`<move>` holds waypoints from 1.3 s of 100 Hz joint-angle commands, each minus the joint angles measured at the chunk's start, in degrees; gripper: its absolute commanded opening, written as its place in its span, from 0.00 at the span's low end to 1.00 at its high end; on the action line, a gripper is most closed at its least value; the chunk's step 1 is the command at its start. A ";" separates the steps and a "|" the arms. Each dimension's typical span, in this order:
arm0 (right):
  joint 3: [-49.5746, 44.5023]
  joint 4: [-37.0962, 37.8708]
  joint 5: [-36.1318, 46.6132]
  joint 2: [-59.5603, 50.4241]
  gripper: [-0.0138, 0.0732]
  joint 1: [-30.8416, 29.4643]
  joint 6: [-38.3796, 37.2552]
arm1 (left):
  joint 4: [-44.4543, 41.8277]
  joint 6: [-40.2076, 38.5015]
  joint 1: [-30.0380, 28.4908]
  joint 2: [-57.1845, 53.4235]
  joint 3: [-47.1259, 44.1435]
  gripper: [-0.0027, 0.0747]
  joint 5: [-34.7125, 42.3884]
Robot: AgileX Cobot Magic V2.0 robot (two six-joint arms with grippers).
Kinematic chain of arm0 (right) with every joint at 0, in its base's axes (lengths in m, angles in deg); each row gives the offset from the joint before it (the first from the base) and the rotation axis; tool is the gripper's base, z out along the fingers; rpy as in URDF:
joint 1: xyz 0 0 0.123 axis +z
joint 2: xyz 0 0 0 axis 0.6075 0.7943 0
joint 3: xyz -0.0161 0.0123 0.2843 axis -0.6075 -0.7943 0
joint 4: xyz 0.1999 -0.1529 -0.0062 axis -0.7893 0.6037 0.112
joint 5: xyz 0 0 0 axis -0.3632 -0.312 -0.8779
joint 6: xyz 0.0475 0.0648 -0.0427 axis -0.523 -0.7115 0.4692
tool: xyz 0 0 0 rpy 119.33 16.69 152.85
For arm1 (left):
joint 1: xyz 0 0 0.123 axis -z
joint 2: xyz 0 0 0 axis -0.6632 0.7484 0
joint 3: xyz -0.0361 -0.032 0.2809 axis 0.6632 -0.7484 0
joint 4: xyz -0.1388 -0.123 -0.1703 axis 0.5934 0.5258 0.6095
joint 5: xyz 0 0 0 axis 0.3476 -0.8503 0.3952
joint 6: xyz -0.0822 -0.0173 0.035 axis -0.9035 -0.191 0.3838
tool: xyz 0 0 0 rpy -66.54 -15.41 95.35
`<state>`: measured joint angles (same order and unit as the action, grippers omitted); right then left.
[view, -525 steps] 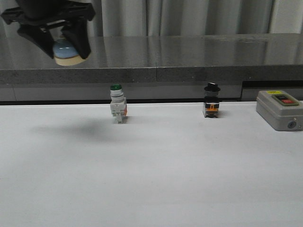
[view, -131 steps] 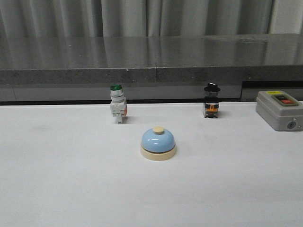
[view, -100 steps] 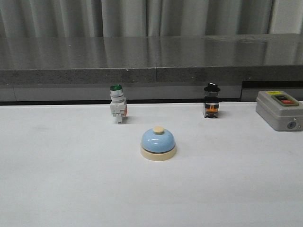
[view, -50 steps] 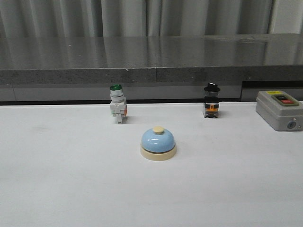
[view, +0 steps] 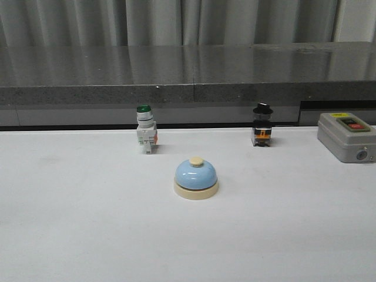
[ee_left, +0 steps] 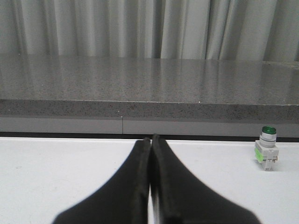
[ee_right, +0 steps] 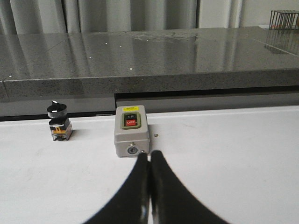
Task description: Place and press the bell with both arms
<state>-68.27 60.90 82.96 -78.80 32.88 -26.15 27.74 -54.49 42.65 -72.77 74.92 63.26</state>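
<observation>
The bell point(view: 196, 177), light-blue dome on a cream base with a cream knob, stands upright on the white table in the front view, near the middle. No arm shows in the front view. My left gripper point(ee_left: 150, 139) is shut and empty, well above the table, with the bell out of its view. My right gripper point(ee_right: 149, 154) is shut and empty, its tips well short of the grey box; the bell is out of its view too.
A green-capped white pushbutton switch point(view: 145, 136) stands behind the bell to the left, also in the left wrist view point(ee_left: 266, 154). A black-capped switch point(view: 262, 125) and the grey box with red and black buttons point(view: 346, 136) stand at the back right. A dark ledge point(view: 188, 82) runs behind.
Five seconds ago a gripper held the bell high at the upper left. Since 1.3 s ago the bell stands on the table and nothing has moved.
</observation>
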 commanded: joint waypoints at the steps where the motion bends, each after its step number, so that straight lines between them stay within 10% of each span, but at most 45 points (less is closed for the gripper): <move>1: 0.89 0.29 4.38 -0.96 0.09 -0.04 0.21 | 0.54 -0.48 -0.10 -1.73 -2.41 0.01 4.67; 51: 7.05 0.35 -1.64 2.38 0.09 -0.04 0.21 | 0.54 -0.48 -0.10 -1.73 -2.41 0.01 4.67; 130: 44.94 -1.36 -24.95 52.53 0.09 3.76 0.35 | 0.54 -0.48 -0.10 -1.73 -2.41 0.01 4.67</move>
<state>-28.88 60.35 57.34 -30.79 34.75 -26.15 27.87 -54.49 42.65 -72.77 74.92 63.26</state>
